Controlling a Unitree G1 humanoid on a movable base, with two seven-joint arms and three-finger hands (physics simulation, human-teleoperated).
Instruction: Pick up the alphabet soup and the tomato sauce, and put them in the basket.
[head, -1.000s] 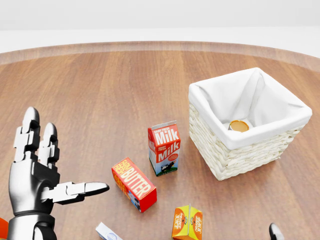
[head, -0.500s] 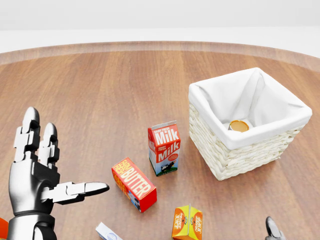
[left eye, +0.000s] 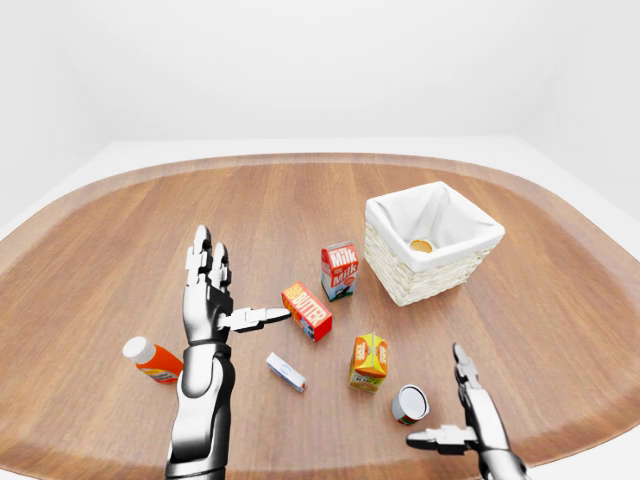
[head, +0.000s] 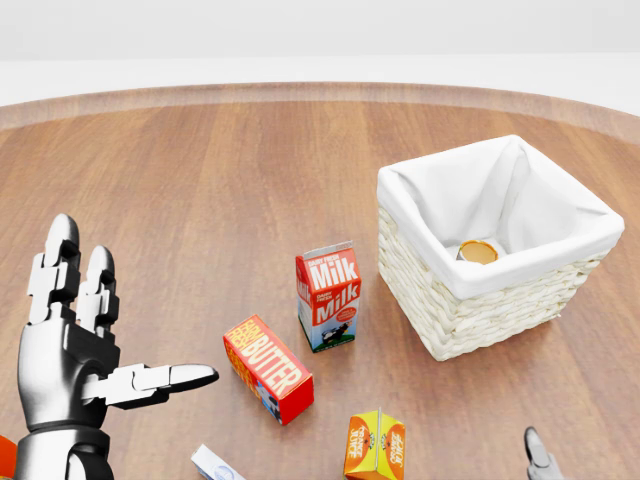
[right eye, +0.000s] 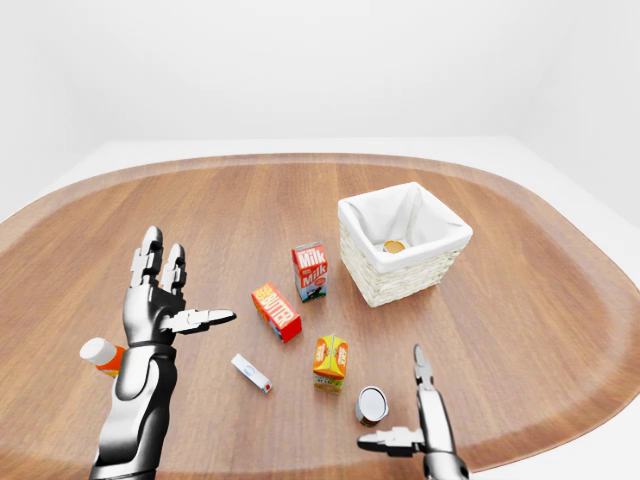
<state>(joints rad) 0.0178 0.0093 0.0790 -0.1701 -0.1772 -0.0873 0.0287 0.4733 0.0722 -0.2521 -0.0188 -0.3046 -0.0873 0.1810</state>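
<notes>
Fingers: both hands spread wide, holding nothing.
Right hand (right eye: 420, 420): low in the right-eye view, thumb pointing left, just right of the can.
Left hand (left eye: 215, 295): raised upright, thumb reaching toward the butter box, apart from it.
Can (right eye: 371, 404): stands upright on the table (left eye: 100, 250), near the bottom edge; label unreadable.
White tube (left eye: 286, 372): flat, left of the can.
Orange carton (left eye: 369, 360): upright, just above the can.
Orange bottle (left eye: 152, 360): upright, left of the left arm.
Butter box (head: 268, 368): lying tilted.
Milk carton (head: 328, 296): upright, between butter box and basket.
Basket (head: 455, 290): white-lined; a second can (head: 478, 251) lies inside, orange top showing.
</notes>
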